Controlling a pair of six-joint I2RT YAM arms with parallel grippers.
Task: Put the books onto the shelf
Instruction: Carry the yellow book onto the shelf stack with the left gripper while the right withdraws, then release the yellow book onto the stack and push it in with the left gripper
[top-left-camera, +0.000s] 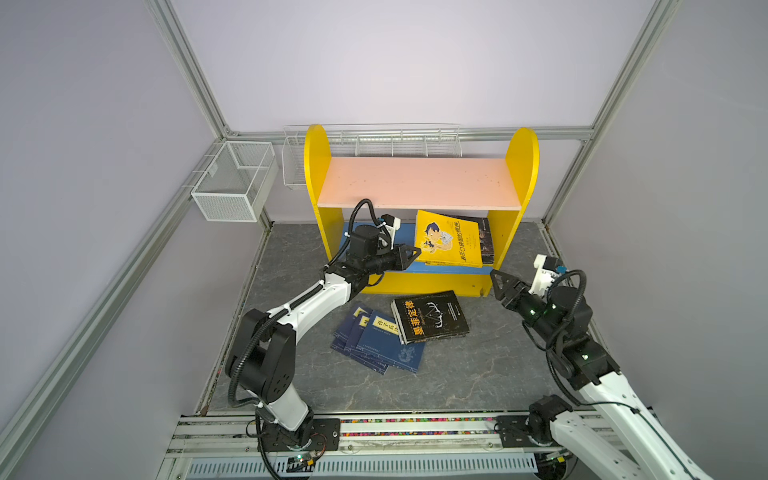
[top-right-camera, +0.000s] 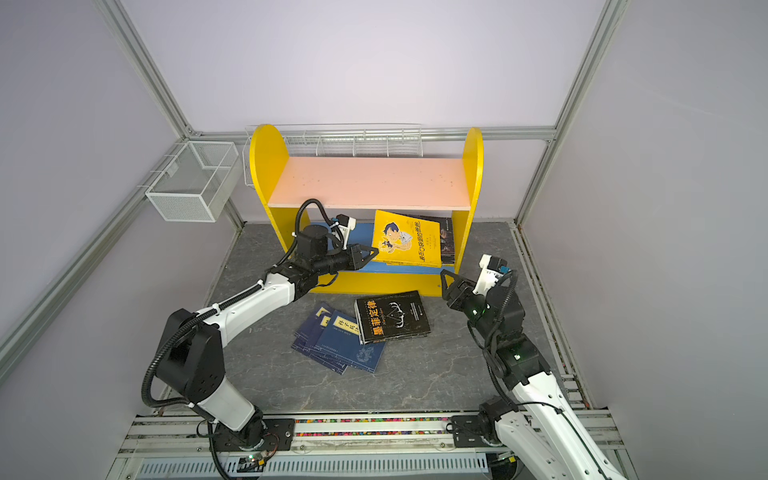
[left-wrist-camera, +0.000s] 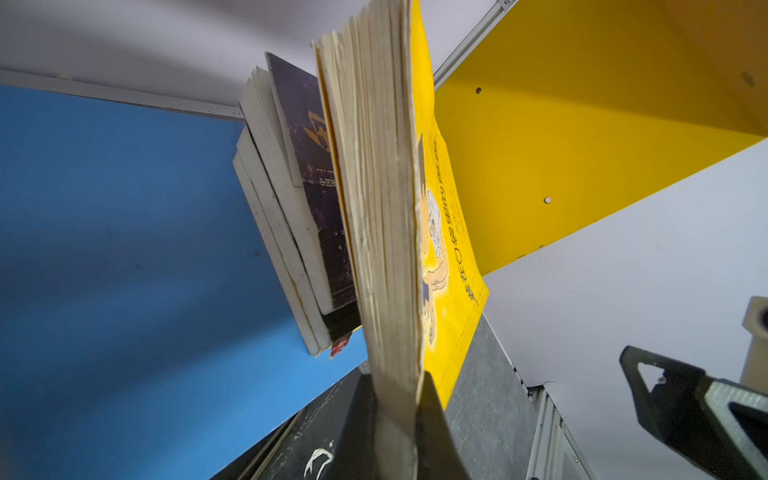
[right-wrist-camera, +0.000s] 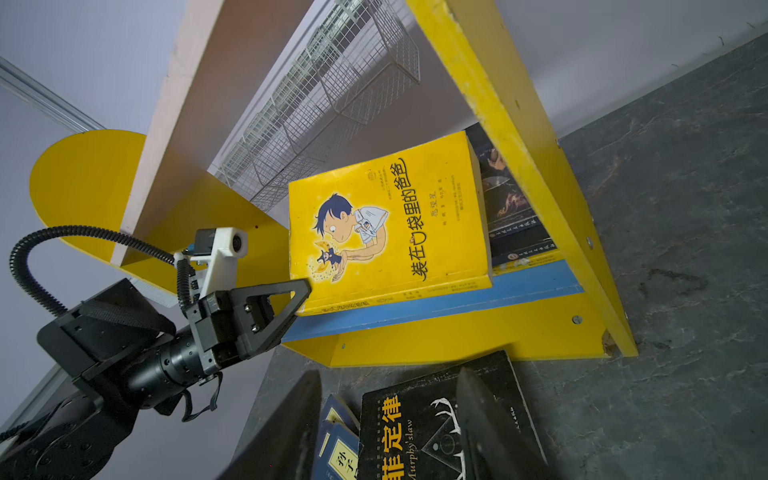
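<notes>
The shelf (top-left-camera: 415, 183) stands at the back of the table. On its blue lower board (left-wrist-camera: 124, 249) a yellow cartoon book (top-left-camera: 451, 243) is held tilted over a flat stack of dark books (top-left-camera: 484, 239) by the right side panel. My left gripper (top-left-camera: 417, 250) is shut on the yellow book's (left-wrist-camera: 382, 208) page edge at its lower left corner. My right gripper (top-left-camera: 494, 276) hangs open and empty in front of the shelf's right foot, above a black book (top-left-camera: 430, 318) lying flat on the table. That black book overlaps several thin navy books (top-left-camera: 378, 345) fanned out beside it.
A white mesh basket (top-left-camera: 235, 178) hangs on the left wall frame, and a long wire rack (top-left-camera: 374, 141) runs behind the shelf. Frame posts and rails border the grey table (top-left-camera: 478, 374). The pink upper board is bare.
</notes>
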